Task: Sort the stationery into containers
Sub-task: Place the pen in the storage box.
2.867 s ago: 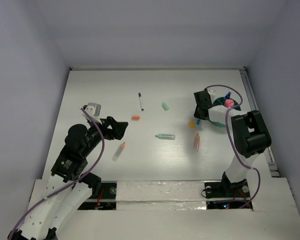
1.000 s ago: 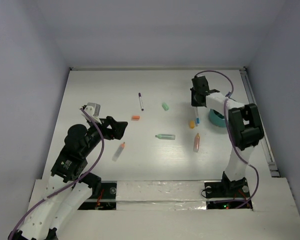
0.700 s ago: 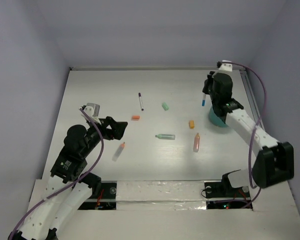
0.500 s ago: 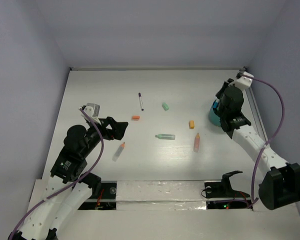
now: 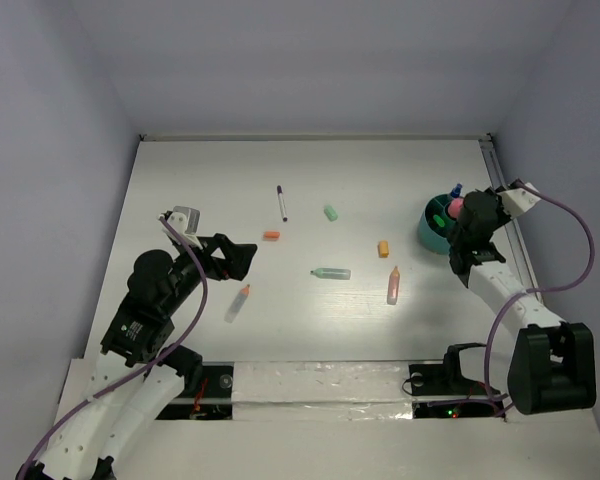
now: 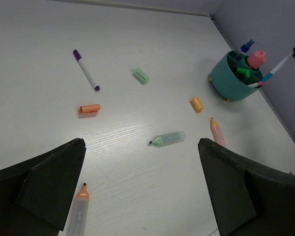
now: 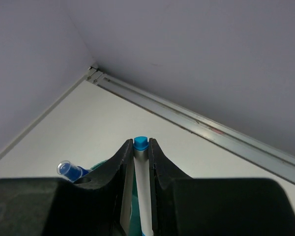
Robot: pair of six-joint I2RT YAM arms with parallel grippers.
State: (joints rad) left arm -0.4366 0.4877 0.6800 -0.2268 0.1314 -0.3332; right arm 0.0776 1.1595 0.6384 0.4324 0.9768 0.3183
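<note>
**Teal tub at the right table edge; right gripper clamped on a pen above it**

Teal tub (image 5: 432, 232) stands near the right edge of the table (image 5: 210, 180), upright, with dividers inside. The left wrist view shows a pink-capped tube (image 6: 257, 59), a blue-capped pen (image 6: 246, 47) and a green piece (image 6: 243, 73) standing in it.

Right gripper (image 7: 140, 147): jaws nearly closed, pinching a white blue-tipped pen (image 7: 141, 187) between both fingers (image 7: 124, 167). In the left wrist view this pen slants down to the tub's rim. Contact with the rim cannot be determined. The overhead view does not resolve the pen. It places the gripper just beside the tub's right side.

Left gripper (image 6: 140, 147): jaws spread wide, holding nothing, above the left half of the table.

Loose items, all well apart from the tub:
- purple-capped pen (image 5: 282, 203)
- green cap (image 5: 331, 212)
- orange cap (image 5: 271, 236)
- second orange cap (image 5: 383, 248), nearest the tub
- pale-green marker (image 5: 332, 273)
- salmon marker (image 5: 393, 285)
- orange marker (image 5: 238, 302), nearest the left gripper

The right wrist view and the overhead view show the metal rail (image 7: 187, 123) along the table's edge.
</note>
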